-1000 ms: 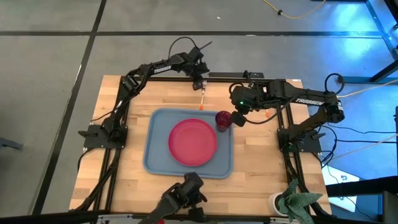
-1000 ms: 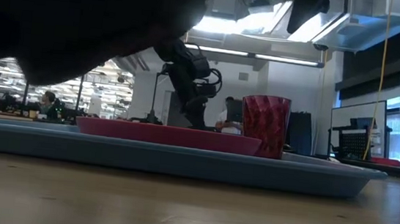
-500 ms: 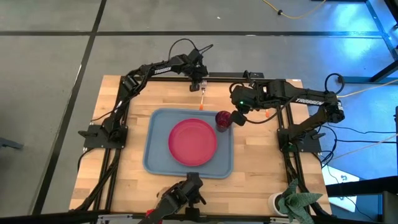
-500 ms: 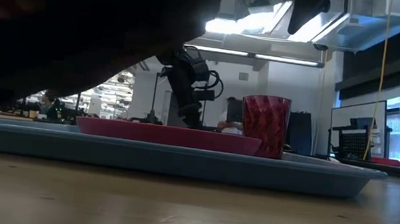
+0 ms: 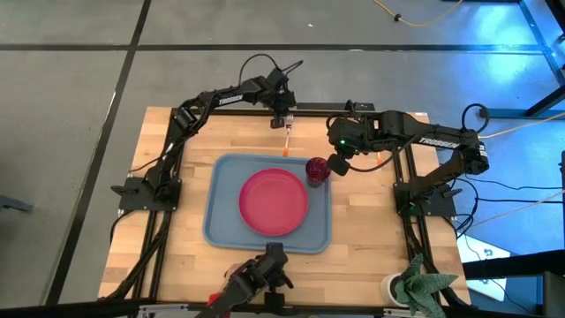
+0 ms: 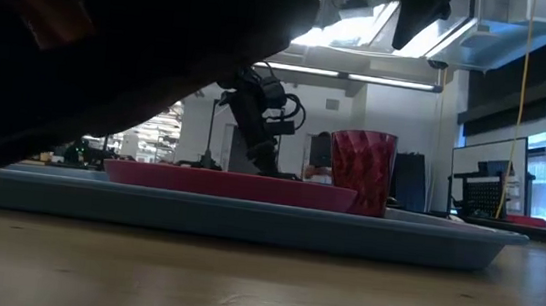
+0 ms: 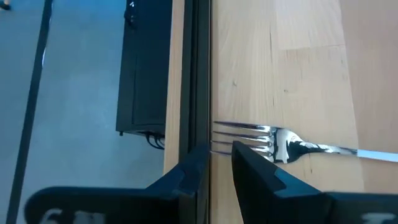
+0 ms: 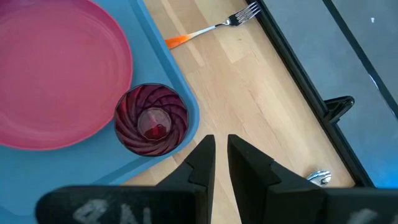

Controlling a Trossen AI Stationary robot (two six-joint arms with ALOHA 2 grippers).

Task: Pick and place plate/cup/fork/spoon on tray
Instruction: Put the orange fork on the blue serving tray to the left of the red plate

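Observation:
The pink-red plate (image 5: 274, 201) lies in the middle of the blue-grey tray (image 5: 221, 231). The dark red cup (image 5: 317, 170) stands upright in the tray's far right corner, also seen in the low view (image 6: 361, 170). The fork (image 5: 289, 141) lies on the wood beyond the tray's far rim, prongs toward the far edge. My left gripper (image 7: 221, 163) is open and points down over the fork's pronged head (image 7: 249, 137). My right gripper (image 8: 217, 155) is part open and empty, just right of the cup (image 8: 152, 119). An orange bit (image 5: 380, 161) under my right arm may be the spoon. My left gripper stands with open fingers (image 7: 249, 165) right at the fork's prongs (image 7: 239, 132), coming from above. The fork lies flat on the table. I cannot tell whether the fingers touch it.
A black rail (image 7: 199, 74) runs along the table's far edge, close to the fork's prongs. A white cup (image 5: 391, 287) and a green plant (image 5: 430, 287) sit at the near right corner. A dark object (image 5: 260, 276) stands at the near edge and blocks much of the low view.
My left gripper has shifted a little toward the table's left, staying over the fork's head. The dark object at the near edge has moved and covers more of the low view. Plate, cup and tray have kept still.

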